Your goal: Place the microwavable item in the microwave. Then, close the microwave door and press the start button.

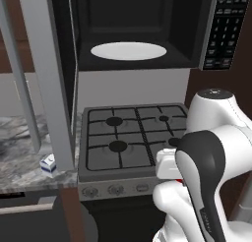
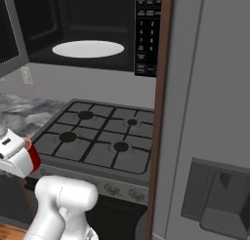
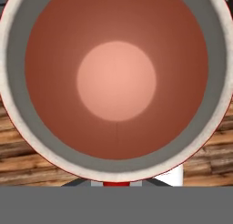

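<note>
From the left base view, the microwave [image 1: 147, 29] hangs above a black gas stove [image 1: 130, 137], its dark cavity open and a white round turntable plate [image 1: 129, 51] lying flat on the cavity floor, with a keypad strip [image 1: 224, 29] down the right side. The microwave door [image 1: 54, 74] stands swung out to the left, showing its grey inner frame and a long grey handle [image 1: 22, 83] on the near edge. A small white-and-blue milk carton [image 1: 48, 163] sits on the marbled tabletop [image 1: 19, 157] left of the stove, just beside the door's lower edge. The arm's white and dark links rise at the near right, and a sliver of red shows low behind them, in front of the stove's front edge. From the right base view, the red cup [image 2: 34, 158] shows as a red edge against the white hand at the near left, held in the air in front of the stove's near left corner, well below the cavity and plate. A tall grey refrigerator [image 2: 205, 112] stands to the right. In the hand view, the cup [image 3: 116, 77] is seen straight down its mouth: a pale thick rim, a grey inner band, a reddish-brown wall and a lighter round bottom, over a wooden floor [image 3: 27, 159]. The end effector [image 3: 116, 184] is clamped on the cup's handle at the bottom edge.
</note>
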Motion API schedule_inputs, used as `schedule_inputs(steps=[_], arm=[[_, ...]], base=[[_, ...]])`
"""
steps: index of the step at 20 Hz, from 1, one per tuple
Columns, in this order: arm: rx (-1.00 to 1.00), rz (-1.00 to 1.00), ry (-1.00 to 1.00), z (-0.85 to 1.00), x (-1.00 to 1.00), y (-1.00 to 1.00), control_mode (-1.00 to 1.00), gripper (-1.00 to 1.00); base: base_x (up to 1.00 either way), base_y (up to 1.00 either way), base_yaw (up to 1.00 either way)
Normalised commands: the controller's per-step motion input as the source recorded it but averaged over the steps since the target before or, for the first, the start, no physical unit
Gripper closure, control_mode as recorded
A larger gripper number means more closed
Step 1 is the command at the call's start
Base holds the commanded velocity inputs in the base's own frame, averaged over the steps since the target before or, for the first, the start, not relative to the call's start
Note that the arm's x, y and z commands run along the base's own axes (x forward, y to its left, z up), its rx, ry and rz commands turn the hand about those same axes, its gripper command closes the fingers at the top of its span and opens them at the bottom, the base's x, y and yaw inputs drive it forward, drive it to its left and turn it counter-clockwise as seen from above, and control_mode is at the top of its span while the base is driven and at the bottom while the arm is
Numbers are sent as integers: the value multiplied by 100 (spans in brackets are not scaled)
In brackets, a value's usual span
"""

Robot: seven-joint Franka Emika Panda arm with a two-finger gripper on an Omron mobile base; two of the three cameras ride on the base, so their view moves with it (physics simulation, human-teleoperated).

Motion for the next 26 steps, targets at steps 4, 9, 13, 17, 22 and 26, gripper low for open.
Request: schedule_inputs(steps=[4,9,13,17,22,26], arm=[[0,0,0,0,0,0,100,100],[0,0,0,0,0,0,100,100],[0,0,0,11,6,-3,-100,100],[0,0,-8,90,25,-24,-100,100],[-1,0,-14,100,33,-24,-100,100],[-1,0,-6,94,41,-10,-100,100]], base=[[2,0,0],[11,0,0],[11,-5,0],[0,0,0],[0,0,0],[0,0,0]])
